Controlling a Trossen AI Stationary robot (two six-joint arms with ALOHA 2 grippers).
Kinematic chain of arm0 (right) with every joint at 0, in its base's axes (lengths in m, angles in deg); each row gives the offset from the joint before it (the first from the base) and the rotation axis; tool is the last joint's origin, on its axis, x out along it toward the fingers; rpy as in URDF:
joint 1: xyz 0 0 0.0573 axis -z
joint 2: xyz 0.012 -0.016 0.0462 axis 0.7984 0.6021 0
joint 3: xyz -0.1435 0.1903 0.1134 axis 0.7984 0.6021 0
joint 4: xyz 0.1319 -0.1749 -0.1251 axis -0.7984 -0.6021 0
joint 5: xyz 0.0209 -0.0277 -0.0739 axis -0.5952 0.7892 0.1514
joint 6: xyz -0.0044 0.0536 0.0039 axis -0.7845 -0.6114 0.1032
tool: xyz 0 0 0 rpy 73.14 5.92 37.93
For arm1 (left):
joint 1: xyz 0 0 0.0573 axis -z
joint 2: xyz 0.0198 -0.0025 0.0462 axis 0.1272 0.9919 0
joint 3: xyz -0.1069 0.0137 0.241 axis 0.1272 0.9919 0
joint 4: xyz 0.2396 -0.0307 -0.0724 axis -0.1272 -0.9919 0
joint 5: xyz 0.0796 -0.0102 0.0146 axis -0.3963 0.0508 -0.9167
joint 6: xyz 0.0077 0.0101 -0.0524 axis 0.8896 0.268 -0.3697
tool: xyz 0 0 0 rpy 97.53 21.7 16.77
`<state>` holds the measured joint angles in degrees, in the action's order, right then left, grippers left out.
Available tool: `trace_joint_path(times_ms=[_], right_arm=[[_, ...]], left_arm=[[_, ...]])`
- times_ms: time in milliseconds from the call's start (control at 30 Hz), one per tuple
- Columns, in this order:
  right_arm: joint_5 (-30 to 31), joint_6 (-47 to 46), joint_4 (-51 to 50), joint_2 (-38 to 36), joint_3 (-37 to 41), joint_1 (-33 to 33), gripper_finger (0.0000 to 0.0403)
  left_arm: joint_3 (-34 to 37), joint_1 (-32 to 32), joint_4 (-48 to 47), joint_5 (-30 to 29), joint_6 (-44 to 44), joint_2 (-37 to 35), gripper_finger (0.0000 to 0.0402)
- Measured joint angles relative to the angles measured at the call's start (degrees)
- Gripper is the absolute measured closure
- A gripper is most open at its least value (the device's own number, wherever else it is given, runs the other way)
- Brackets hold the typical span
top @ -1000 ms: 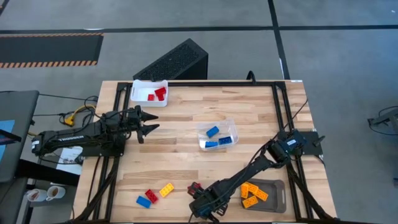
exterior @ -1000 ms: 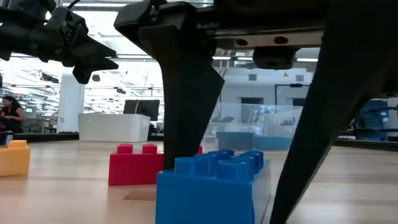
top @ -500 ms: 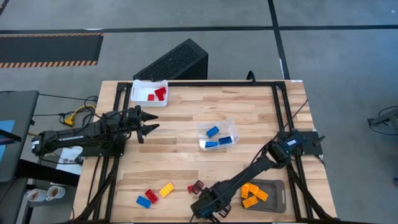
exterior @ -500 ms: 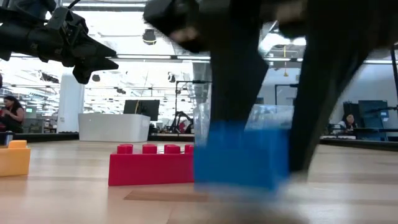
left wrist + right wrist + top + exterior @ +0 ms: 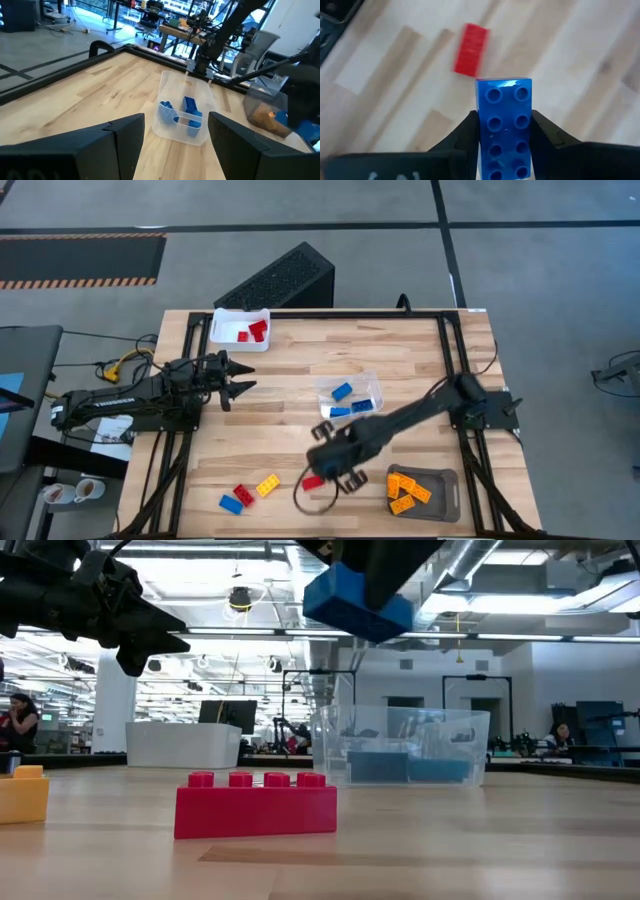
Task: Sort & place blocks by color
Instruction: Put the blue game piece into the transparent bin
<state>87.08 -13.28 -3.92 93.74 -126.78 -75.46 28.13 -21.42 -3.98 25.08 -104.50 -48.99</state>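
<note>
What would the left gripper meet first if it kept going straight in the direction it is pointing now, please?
Probably the clear container holding blue blocks: the left gripper, open and hovering, points across bare wood toward it. The left wrist view shows nothing in between, though depth is hard to judge.

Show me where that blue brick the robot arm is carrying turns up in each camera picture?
High view: hidden under the right gripper, above the lone red brick.
Low view: blue brick in the air near the top, above the red brick.
Left wrist view: a blue patch at the right edge, probably it.
Right wrist view: centre bottom, clamped between the fingers.
Shared landmark: the red brick.
</note>
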Motion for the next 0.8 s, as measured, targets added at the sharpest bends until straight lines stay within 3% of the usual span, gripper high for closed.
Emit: trace_joint_path(times_ms=[300,467,600,800], right_arm=[[0.2,0.9,24.6,-19.0,29.7,7.8,0.0279],[3.5,-0.8,38.9,-28.0,44.6,13.6,0.0258],[4.7,-2.5,41.9,-31.1,50.3,18.1,0.0239],[4.0,-5.4,41.8,-32.1,52.2,22.7,0.0222]], left_arm=[[0.0,0.0,-1.1,0.0,0.6,0.0,0.0196],[0.0,0.0,-1.1,-0.1,0.6,0.0,0.0196],[0.0,0.0,-1.0,-0.7,0.6,0.0,0.0196],[0.0,0.0,-0.9,-2.0,1.2,0.0,0.0196]])
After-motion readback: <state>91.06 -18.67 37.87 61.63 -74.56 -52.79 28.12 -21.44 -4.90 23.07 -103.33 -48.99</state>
